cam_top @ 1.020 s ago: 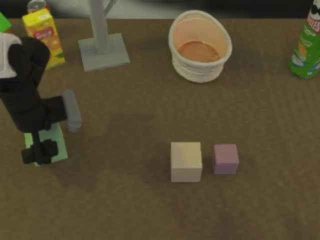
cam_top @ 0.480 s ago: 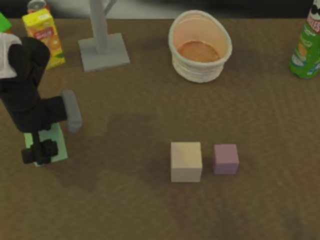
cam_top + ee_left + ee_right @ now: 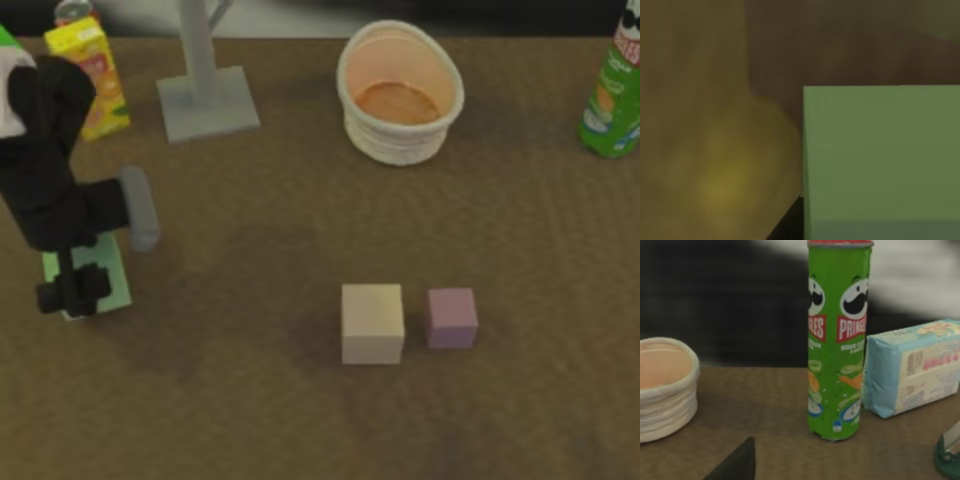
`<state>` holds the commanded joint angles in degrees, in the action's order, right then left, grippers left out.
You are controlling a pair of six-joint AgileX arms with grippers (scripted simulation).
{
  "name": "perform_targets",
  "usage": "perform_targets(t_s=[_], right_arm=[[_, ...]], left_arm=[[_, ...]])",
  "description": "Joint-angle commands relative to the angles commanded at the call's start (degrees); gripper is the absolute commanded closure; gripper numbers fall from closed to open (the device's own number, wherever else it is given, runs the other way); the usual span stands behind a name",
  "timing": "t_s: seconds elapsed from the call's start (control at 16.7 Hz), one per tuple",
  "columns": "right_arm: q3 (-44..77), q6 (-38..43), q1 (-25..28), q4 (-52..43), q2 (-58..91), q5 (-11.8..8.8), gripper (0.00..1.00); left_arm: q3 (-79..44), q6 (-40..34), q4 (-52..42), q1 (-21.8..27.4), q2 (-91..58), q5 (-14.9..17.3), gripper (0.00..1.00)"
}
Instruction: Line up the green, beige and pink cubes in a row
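Green cube (image 3: pixel 112 283) directly beneath left claw (image 3: pixel 72 290), table's left.

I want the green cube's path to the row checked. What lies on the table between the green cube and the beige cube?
Nothing: in the top view the stretch of table between the green cube and the beige cube is bare.

A brown, cloth-like table (image 3: pixel 300 200) fills the top view under dim, soft light that casts faint shadows. Beyond its far edge the room is dark, with one pale blurred band.
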<state>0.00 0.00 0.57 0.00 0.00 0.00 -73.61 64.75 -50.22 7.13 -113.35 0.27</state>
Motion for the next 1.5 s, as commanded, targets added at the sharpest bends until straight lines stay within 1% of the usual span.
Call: perform_targets(t_s=[0.18,0.3,0.48,0.66,0.72,0.84,1.08,1.2,1.32,1.5], right_arm=[[0.0,0.0,0.0,0.0,0.0,0.0,0.0],[0.0,0.0,0.0,0.0,0.0,0.0,0.0],[0.0,0.0,0.0,0.0,0.0,0.0,0.0],[0.0,0.0,0.0,0.0,0.0,0.0,0.0],[0.0,0.0,0.0,0.0,0.0,0.0,0.0],[0.0,0.0,0.0,0.0,0.0,0.0,0.0],[0.0,0.0,0.0,0.0,0.0,0.0,0.0],[0.0,0.0,0.0,0.0,0.0,0.0,0.0],[0.0,0.0,0.0,0.0,0.0,0.0,0.0],[0.0,0.0,0.0,0.0,0.0,0.0,0.0]], left_arm=[[-3.8,-0.1,-6.9,-0.5,2.6,0.0,1.0],[-5.6,-0.2,-9.8,-0.7,4.0,0.0,1.0],[-6.1,-0.2,-10.5,-0.7,4.4,0.0,1.0],[-6.3,-0.3,-10.6,0.5,4.1,0.0,1.0],[-6.8,-0.6,-10.9,1.9,3.9,0.0,1.0],[-8.0,-1.5,-12.0,6.1,3.6,0.0,1.0],[-10.7,-4.1,-14.5,18.0,3.1,0.1,1.0],[-11.7,-5.3,-15.4,22.6,3.1,0.2,1.0],[-12.3,-6.0,-15.9,24.7,3.2,0.2,1.0],[-12.3,-6.1,-15.9,24.8,3.2,0.2,1.0]])
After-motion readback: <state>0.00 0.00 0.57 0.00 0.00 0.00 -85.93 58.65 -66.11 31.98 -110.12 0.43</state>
